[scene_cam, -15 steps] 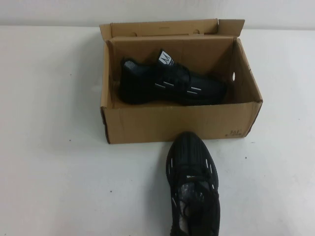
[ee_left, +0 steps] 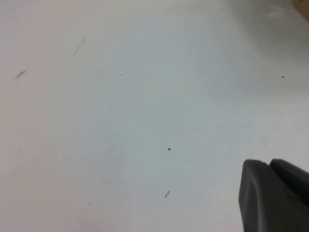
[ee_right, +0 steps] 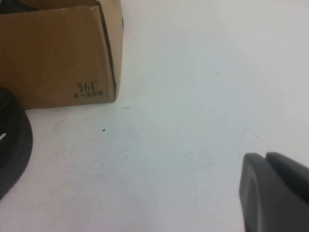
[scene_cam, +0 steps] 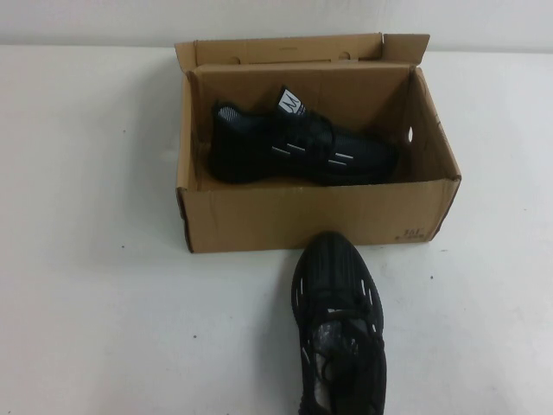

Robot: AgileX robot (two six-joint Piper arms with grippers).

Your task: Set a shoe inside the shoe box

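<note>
The white surface (scene_cam: 95, 303) spreads wide around everything. On it, toward the far edge and about midway between the side edges, stands the shoe box (scene_cam: 311, 216), lid flap thrown back. One shoe (scene_cam: 298, 147) already lies inside, on its side along the back wall, silver dashes and white tongue label showing. My job is not done yet, though nothing of the shoe hangs over the rim.

Its twin sneaker (scene_cam: 339, 333) sits outside, toe just short of the box's front wall, heel running off the near edge (mine to move, as I read the task).

My left gripper (ee_left: 275, 198) hangs over bare surface, well apart from the box, holding nothing; it is closed. My right gripper (ee_right: 275, 193) hangs near the box's printed corner, holding nothing too, and likewise closed. Neither shows from the high view. What seems left is putting the second shoe in the box.
</note>
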